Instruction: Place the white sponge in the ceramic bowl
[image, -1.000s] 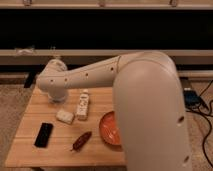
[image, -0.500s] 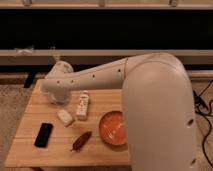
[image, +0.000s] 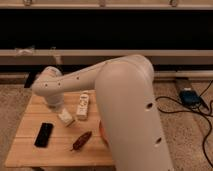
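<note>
Hand (image: 56, 106) hangs low over the far-left part of the tabletop (image: 30, 150), tucked under the end of the arm (image: 125, 100), so I cannot tell whether it is released or clenched. The white sponge (image: 65, 118) lies flat on the wood just beside the hand, on its near side, which suggests the hand is down there for the pick. A white bottle (image: 83, 105) lies right of the hand, and a black phone (image: 43, 134) lies nearer the front. The ceramic bowl (image: 102, 132) is well apart to the hand's right, only an orange sliver showing past the arm, so the sponge is not yet in it
</note>
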